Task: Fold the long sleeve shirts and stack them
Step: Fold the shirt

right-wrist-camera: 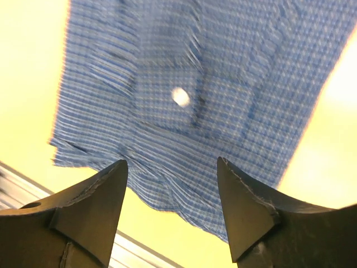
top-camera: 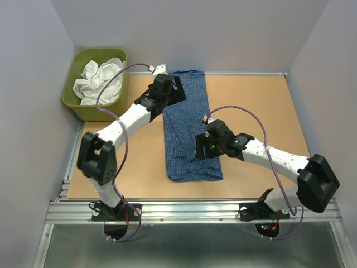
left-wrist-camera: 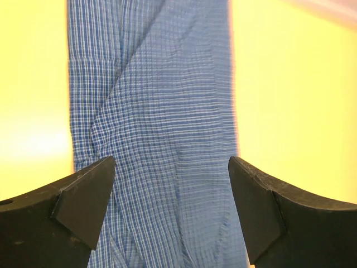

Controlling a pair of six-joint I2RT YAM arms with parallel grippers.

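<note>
Blue checked shirt [top-camera: 184, 156] lies folded lengthwise; left gripper [left-wrist-camera: 170, 184] and right gripper [right-wrist-camera: 172, 184] hover open, empty, likely positioned to fold it.

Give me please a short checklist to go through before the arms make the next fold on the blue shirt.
1. The left pincer is open and empty: ok.
2. The right pincer is open and empty: ok.
3. The blue checked shirt lies as a long folded strip on the table: ok.
4. Left pincer over the far end, right pincer over the near end: ok.
5. Fingertips touching the cloth: no.
6. The white garment is folded: not ok, it lies crumpled in the green tub.
</note>
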